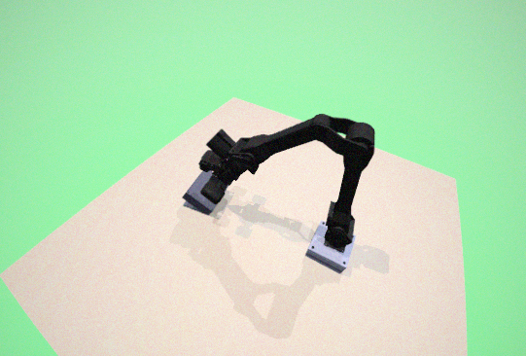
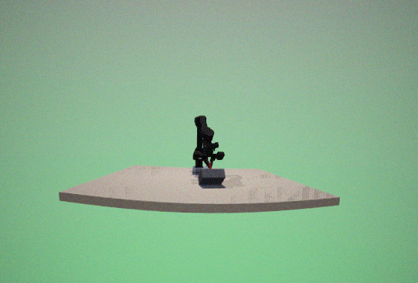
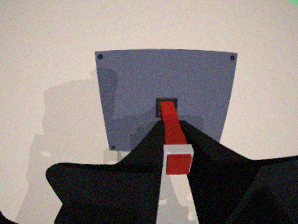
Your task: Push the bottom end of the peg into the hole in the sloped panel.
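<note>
A red square-sided peg with a pale band near its top is held between the fingertips of my gripper, which is shut on it. The sloped blue-grey panel lies beyond the fingers. Its square dark hole is partly covered by the peg's far end in the wrist view. The peg's sides look roughly in line with the hole's sides. Whether the end is inside the hole or just above it, I cannot tell. In the top view the arm hides the peg and the hole.
The arm's base plate stands on the table to the right of the panel in the top view. The panel has dark screw heads at its visible corners. Arm shadows fall across the panel and table.
</note>
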Robot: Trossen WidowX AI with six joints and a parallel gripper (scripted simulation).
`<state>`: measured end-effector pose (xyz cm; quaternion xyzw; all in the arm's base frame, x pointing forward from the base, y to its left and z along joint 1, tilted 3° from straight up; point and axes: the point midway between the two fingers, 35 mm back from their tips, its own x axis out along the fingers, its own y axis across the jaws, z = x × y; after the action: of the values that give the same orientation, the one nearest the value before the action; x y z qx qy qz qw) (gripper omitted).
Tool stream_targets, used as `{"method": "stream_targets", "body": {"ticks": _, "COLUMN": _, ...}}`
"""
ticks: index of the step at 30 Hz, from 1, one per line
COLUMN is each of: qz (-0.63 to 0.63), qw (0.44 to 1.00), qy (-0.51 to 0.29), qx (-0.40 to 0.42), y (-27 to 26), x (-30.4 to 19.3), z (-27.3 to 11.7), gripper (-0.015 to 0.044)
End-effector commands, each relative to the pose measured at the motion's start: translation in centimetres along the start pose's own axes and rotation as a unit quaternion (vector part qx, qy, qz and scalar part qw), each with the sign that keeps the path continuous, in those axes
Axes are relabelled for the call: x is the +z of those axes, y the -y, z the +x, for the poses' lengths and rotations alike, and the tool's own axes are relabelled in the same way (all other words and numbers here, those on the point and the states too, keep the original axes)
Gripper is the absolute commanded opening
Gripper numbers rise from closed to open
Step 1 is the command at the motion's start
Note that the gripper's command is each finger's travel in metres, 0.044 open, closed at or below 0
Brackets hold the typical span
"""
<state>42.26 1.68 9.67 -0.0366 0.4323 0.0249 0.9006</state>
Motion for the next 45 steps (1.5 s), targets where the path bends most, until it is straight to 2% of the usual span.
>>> {"method": "stream_targets", "body": {"ticks": 1, "qz": 0.001, "qw": 1.000, "qy": -0.001, "qx": -0.001, "y": 0.0, "x": 0.0, "z": 0.4, "gripper": 0.0000}}
{"method": "stream_targets", "body": {"ticks": 42, "qz": 0.000, "qw": 1.000, "qy": -0.001, "qx": 0.000, "y": 0.0, "x": -0.1, "z": 2.0, "gripper": 0.0000}}
{"method": "stream_targets", "body": {"ticks": 45, "qz": 0.000, "qw": 1.000, "qy": -0.001, "qx": 0.000, "y": 0.0, "x": -0.1, "z": 2.0, "gripper": 0.0079}}
